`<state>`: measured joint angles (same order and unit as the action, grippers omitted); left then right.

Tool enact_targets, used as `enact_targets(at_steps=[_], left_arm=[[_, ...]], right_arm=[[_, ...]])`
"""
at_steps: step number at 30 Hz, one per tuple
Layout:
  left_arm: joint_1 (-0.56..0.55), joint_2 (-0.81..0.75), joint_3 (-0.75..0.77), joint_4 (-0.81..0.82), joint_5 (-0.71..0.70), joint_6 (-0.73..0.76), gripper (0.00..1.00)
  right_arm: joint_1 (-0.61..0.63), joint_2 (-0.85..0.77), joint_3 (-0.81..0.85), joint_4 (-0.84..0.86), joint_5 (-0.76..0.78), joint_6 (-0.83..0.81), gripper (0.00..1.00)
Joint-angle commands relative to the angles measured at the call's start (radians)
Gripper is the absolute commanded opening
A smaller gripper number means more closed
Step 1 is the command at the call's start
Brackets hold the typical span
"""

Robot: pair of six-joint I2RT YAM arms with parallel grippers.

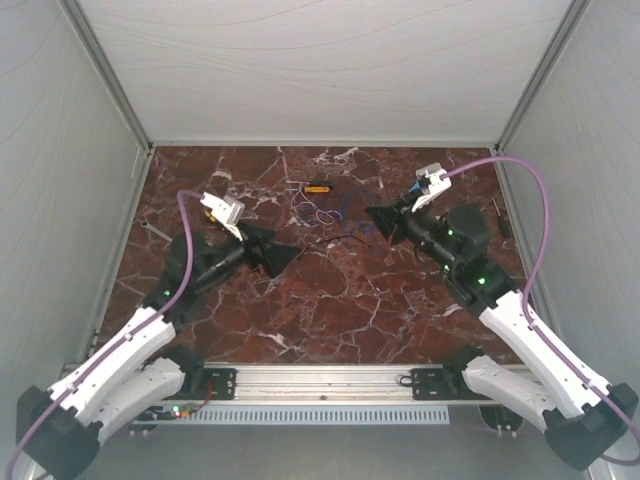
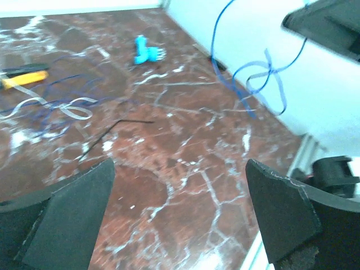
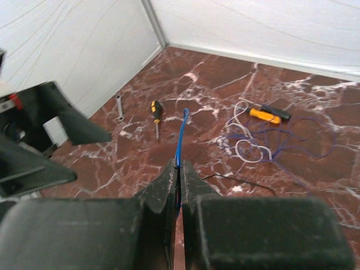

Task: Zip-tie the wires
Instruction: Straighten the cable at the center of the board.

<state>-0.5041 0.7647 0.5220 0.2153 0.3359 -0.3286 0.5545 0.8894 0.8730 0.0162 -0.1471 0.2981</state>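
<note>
In the top view the left arm (image 1: 130, 350) rises from the lower left corner and the right arm (image 1: 520, 325) from the lower right, both reaching up toward the middle of the frame. The left claw (image 1: 274, 247) points right, low over the desk, its fingers (image 2: 73, 214) spread wide apart. The right claw (image 1: 372, 214) points left, jaws pressed together on a thin blue strand (image 3: 181, 132).

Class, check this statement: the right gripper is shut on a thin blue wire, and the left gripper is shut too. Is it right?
Not quite. The left gripper is open, its fingers wide apart with nothing between them, as the left wrist view shows. The right gripper is indeed shut on a thin blue wire.
</note>
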Motion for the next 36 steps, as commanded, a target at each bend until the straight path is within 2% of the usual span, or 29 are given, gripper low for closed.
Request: enact_targets(at_steps=[1,5,10,18,20,22,23,24,26,28,33,36], left_arm=[[-0.013,0.110,0.047,0.351,0.160,-0.224,0.98],[-0.061,0.215,0.074,0.448,0.156,-0.324,0.91],[-0.126,0.330,0.102,0.545,0.149,-0.352,0.84],[-0.176,0.489,0.174,0.659,0.136,-0.381,0.66],[-0.187,0.517,0.199,0.664,0.140,-0.368,0.53],[-0.193,0.539,0.215,0.674,0.152,-0.360,0.24],[-0.193,0.543,0.220,0.673,0.154,-0.356,0.05],[-0.193,0.543,0.224,0.665,0.147,-0.348,0.00],[-0.194,0.529,0.232,0.636,0.131,-0.314,0.00],[-0.194,0.495,0.257,0.518,0.103,-0.233,0.00],[-0.194,0.435,0.412,0.119,0.028,0.112,0.00],[-0.194,0.408,0.492,-0.054,-0.054,0.226,0.00]], right_arm=[[-0.002,-0.078,-0.051,0.027,-0.113,0.029,0.00],[0.000,-0.127,-0.110,0.088,-0.162,0.027,0.00],[0.002,-0.155,-0.130,0.109,-0.201,0.027,0.00],[0.003,-0.190,-0.121,0.073,-0.208,0.002,0.00],[0.003,-0.198,-0.122,0.065,-0.208,-0.001,0.00],[0.003,-0.205,-0.123,0.058,-0.205,-0.004,0.00],[0.003,-0.209,-0.121,0.050,-0.201,-0.007,0.00],[0.003,-0.215,-0.120,0.044,-0.198,-0.011,0.00],[0.004,-0.224,-0.118,0.023,-0.185,-0.023,0.00],[0.003,-0.232,-0.115,-0.011,-0.161,-0.038,0.00],[0.002,-0.235,-0.118,-0.089,-0.071,-0.058,0.00],[0.003,-0.220,-0.133,-0.101,-0.064,-0.047,0.00]])
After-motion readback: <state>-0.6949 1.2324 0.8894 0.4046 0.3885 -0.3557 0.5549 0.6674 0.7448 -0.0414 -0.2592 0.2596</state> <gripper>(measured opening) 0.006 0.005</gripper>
